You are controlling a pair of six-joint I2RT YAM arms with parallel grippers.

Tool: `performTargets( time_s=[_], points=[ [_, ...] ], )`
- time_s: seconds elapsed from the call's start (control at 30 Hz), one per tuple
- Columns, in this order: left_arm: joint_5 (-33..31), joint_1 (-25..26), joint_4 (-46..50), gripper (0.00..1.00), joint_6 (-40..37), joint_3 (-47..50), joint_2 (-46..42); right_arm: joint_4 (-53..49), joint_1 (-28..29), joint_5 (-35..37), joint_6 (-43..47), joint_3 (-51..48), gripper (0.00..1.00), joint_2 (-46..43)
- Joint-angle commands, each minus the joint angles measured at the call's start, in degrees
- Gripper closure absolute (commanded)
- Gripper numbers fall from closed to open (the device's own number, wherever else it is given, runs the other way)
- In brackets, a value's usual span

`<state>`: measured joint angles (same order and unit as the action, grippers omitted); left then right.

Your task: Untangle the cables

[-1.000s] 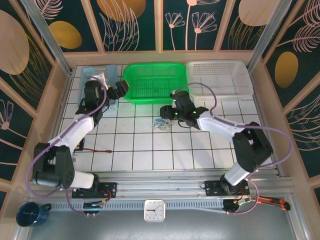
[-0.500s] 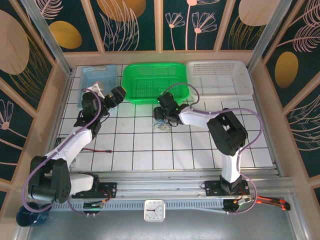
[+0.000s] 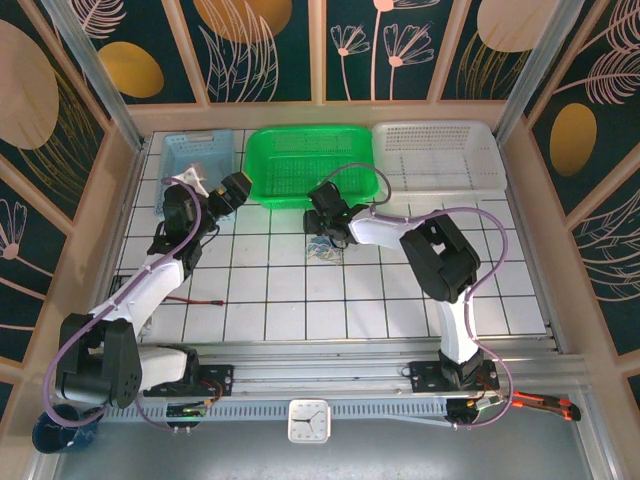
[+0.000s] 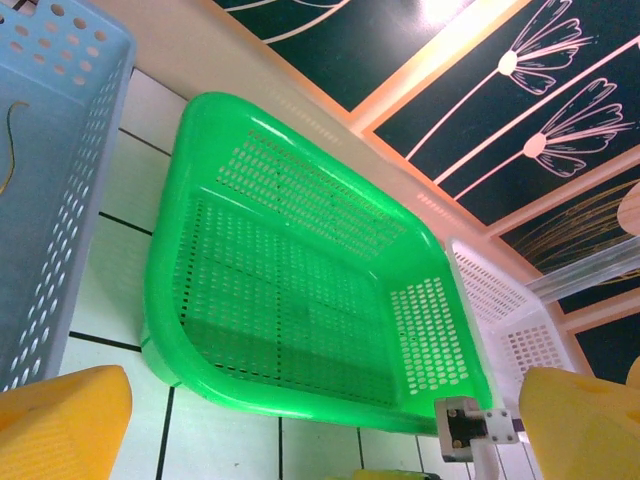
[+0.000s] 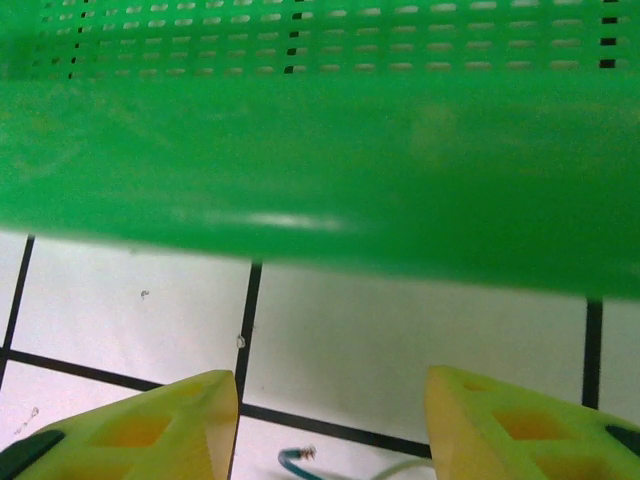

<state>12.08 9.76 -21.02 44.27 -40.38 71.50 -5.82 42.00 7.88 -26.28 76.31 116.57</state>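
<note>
**Two robot arms at a tiled table, with a small knot of cables beside a green basket**

A white table ruled with black grid lines is seen from above. It is boxed in by dark teal wall panels painted with pale leaves and flowers and framed in tan wood. Three perforated baskets are lined up along the far edge: a blue basket, a green basket and a white basket.

The cables are bunched on the tiles just in front of the green basket. From above, some thin loops can be told apart. In the right wrist view only one blue-green wire end is seen, cut off by the lower edge.

The right end effector is poised over the bunch, close to the green basket's wall. Its yellow fingers are parted, and nothing is gripped. The left end effector is spread wide and empty, near the gap between the blue and green baskets. A separate dark wire is laid on the tiles near the left arm.
</note>
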Motion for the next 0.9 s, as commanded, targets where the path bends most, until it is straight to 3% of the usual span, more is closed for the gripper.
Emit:
performTargets(
  time_s=[0.0,0.03,0.17,0.5,0.87],
  points=[
    [1.64,-0.18,-2.46,0.01,0.83,1.18,-0.67,1.22,0.08,0.65,-1.24,1.67,0.52,1.85],
    [1.71,-0.18,-2.54,0.01,0.82,1.26,-0.67,1.38,0.04,0.65,-1.14,1.56,0.57,1.92],
    [1.74,-0.18,-2.43,0.01,0.58,1.45,-0.84,2.73,0.03,-0.16,-0.55,0.03,1.00,0.19],
    [3.44,-0.19,-0.72,0.01,-2.06,0.92,-0.74,5.74,-0.07,-1.92,0.66,-6.82,1.00,-13.88],
    [7.38,0.84,-1.37,0.01,-3.40,3.25,-0.80,7.24,-0.36,-4.84,-0.83,-10.54,1.00,-21.68]
  ],
)
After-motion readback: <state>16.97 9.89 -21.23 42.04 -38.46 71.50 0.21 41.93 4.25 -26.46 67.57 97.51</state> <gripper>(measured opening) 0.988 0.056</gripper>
